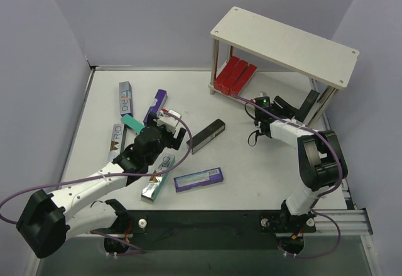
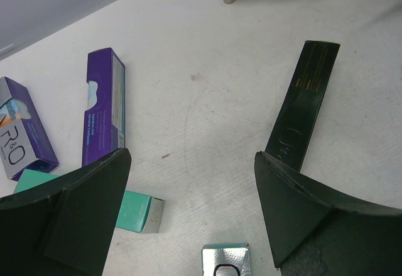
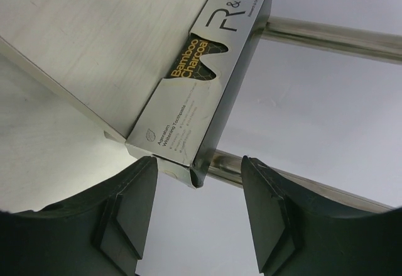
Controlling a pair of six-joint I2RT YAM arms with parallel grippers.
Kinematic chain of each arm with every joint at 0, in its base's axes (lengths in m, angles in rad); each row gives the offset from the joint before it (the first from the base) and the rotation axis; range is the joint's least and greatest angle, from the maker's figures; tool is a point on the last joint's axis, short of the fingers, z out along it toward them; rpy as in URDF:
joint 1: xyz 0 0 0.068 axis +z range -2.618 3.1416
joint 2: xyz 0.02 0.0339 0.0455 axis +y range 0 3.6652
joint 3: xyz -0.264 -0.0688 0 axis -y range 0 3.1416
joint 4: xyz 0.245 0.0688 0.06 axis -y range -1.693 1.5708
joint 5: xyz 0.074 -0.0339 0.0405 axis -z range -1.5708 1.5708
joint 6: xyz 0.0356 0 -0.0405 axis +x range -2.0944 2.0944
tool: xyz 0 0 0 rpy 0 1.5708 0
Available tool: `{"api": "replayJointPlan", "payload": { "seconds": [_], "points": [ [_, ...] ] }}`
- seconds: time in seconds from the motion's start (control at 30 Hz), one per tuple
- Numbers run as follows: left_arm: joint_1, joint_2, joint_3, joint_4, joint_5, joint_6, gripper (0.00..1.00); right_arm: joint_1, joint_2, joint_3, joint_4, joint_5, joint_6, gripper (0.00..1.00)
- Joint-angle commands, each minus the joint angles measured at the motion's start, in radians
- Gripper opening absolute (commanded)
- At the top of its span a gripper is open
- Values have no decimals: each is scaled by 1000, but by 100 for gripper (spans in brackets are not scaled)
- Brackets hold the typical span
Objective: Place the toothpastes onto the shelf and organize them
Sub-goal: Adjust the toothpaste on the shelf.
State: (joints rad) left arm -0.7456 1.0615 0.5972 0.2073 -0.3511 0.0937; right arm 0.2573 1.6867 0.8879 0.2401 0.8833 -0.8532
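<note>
**Clerk:** Nearest item?

**Me:** My right gripper. The jaws are drawn part-way in on either side of the near end of the Bamboo Charcoal carton. One pad looks to touch its corner and a gap shows at the other. I cannot tell whether I truly hold it.

**Clerk:** Where is the carton?

**Me:** It is tilted, with its far end over a pale board of the shelf. It sits beside a metal rod at the shelf's right end.

**Clerk:** Handling note?

**Me:** This is my judgement.
- Seat both pads before travelling.
- Keep the long side in line with the red cartons lying under the top board.
- Clear the rod.
- Release only once the carton lies flat, since a loose pinch on that glossy face could slip.

**Clerk:** Other hand?

**Me:** My left gripper is spread wide with nothing in it. It hovers above the loose stock.

**Clerk:** Surface?

**Me:** A white table, matt and faintly marked.
- Near edge: a blue-and-purple carton and a silver carton.
- Middle: a black carton, a teal carton and a purple carton.
- Far left: a silver R&O carton.

**Clerk:** Room?

**Me:** Plain pale walls close round the table's far and side edges.
</note>
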Motion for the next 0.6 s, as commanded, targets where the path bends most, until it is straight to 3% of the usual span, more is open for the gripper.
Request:
{"api": "replayJointPlan", "payload": {
  "seconds": [0.0,0.57],
  "points": [
    [-5,-2,33,46,1,12,91,49,-50,59,-15,-3,-4,56],
    [-6,3,32,41,-8,18,91,-32,244,335,117,-55,-73,54]
  ]
}}
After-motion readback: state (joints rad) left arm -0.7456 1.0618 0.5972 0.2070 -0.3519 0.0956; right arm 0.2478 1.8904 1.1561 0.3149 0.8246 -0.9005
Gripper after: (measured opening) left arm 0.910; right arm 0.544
